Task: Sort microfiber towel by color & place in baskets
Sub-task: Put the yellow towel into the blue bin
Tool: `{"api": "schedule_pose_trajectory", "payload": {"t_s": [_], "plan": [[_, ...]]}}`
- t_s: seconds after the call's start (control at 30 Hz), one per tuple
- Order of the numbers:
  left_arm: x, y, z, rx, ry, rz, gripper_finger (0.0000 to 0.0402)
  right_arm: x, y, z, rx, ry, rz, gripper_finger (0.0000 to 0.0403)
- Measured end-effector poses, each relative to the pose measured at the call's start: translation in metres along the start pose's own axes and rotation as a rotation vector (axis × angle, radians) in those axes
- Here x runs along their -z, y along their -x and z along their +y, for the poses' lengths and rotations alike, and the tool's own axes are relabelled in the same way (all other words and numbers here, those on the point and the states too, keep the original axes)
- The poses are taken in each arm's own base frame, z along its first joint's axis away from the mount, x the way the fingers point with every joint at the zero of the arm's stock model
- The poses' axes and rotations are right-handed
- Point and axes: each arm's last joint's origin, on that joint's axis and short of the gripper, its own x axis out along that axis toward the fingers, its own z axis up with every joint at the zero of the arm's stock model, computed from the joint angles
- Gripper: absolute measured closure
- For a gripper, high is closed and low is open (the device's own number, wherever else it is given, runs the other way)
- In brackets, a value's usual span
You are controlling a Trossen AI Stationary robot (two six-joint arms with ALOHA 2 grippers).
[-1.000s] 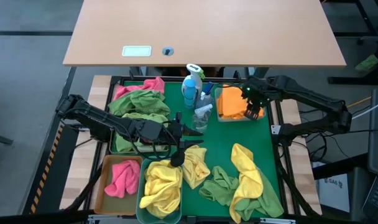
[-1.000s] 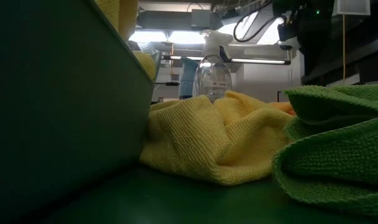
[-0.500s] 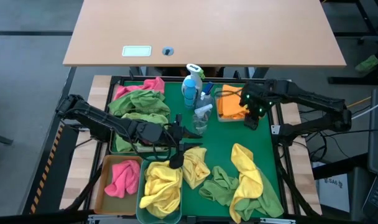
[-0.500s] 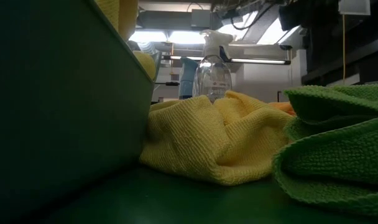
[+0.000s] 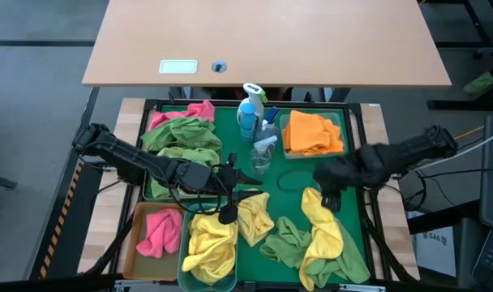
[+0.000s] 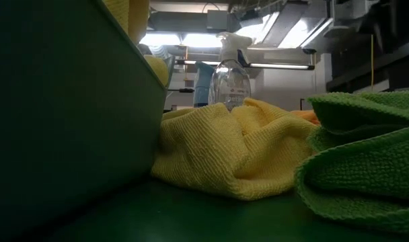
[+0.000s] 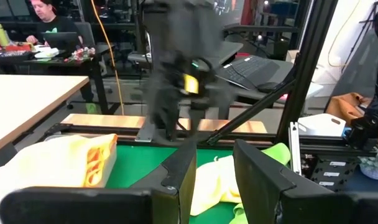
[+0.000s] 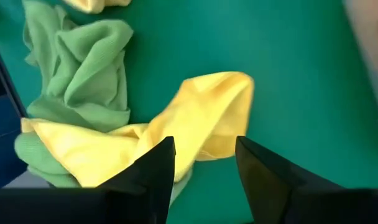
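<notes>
Four baskets ring the green tray [image 5: 295, 195]. Leftmost, the amber-tan basket [image 5: 133, 243] holds a crumpled pink towel [image 5: 160, 231]; above it the wire-mesh basket [image 5: 147, 191] is heaped with green towels [image 5: 182, 138] and another pink one [image 5: 199, 109]. Next comes the teal basket [image 5: 182, 272], stuffed with soft yellow towels [image 5: 207, 243]. The left tool [image 5: 230, 193] hangs just above that basket's upper right corner, its dark fingers [image 7: 179, 171] set a narrow gap apart with nothing seen between them. A loose yellow towel [image 5: 253, 217] lies just beside it. Several spray bottles [image 5: 250, 109] stand mid-tray. Farther right, the clear basket [image 5: 289, 150] holds a folded orange towel [image 5: 311, 134]. The right tool [image 5: 332, 195] hovers over the top end of a long rumpled yellow towel [image 8: 176, 137], fingers [image 8: 155, 171] spread and empty. A ribbed green towel [image 8: 83, 68] lies touching that yellow one.
</notes>
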Motion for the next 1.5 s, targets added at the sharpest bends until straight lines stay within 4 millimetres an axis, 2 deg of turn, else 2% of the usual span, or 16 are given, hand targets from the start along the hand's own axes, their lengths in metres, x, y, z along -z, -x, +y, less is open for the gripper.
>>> {"api": "schedule_pose_trajectory", "payload": {"t_s": [0.13, 0.27, 0.5, 0.67, 1.03, 1.17, 1.33, 1.5], "plan": [[0.0, 0.0, 0.0, 0.0, 0.0, 0.0, 0.0299, 0.017, -0.024, 0.013, 0.05, 0.007, -0.022, 0.0233], [0.0, 0.0, 0.0, 0.0, 0.0, 0.0, 0.0299, 0.033, -0.053, 0.014, 0.09, -0.037, -0.027, 0.0233], [0.0, 0.0, 0.0, 0.0, 0.0, 0.0, 0.0299, 0.048, -0.101, 0.006, 0.074, -0.07, -0.066, 0.0233], [0.0, 0.0, 0.0, 0.0, 0.0, 0.0, 0.0299, 0.055, -0.121, -0.004, 0.1, -0.078, -0.099, 0.0233], [0.0, 0.0, 0.0, 0.0, 0.0, 0.0, 0.0299, 0.059, -0.129, -0.009, 0.107, -0.078, -0.103, 0.0237], [0.0, 0.0, 0.0, 0.0, 0.0, 0.0, 0.0299, 0.056, -0.129, -0.005, 0.065, -0.064, -0.13, 0.0281], [0.0, 0.0, 0.0, -0.001, 0.0, 0.0, 0.0299, 0.051, -0.129, 0.001, 0.012, 0.004, -0.185, 0.0388], [0.0, 0.0, 0.0, -0.002, 0.001, -0.002, 0.0299, 0.045, -0.122, 0.008, -0.024, 0.019, -0.215, 0.0385]]}}
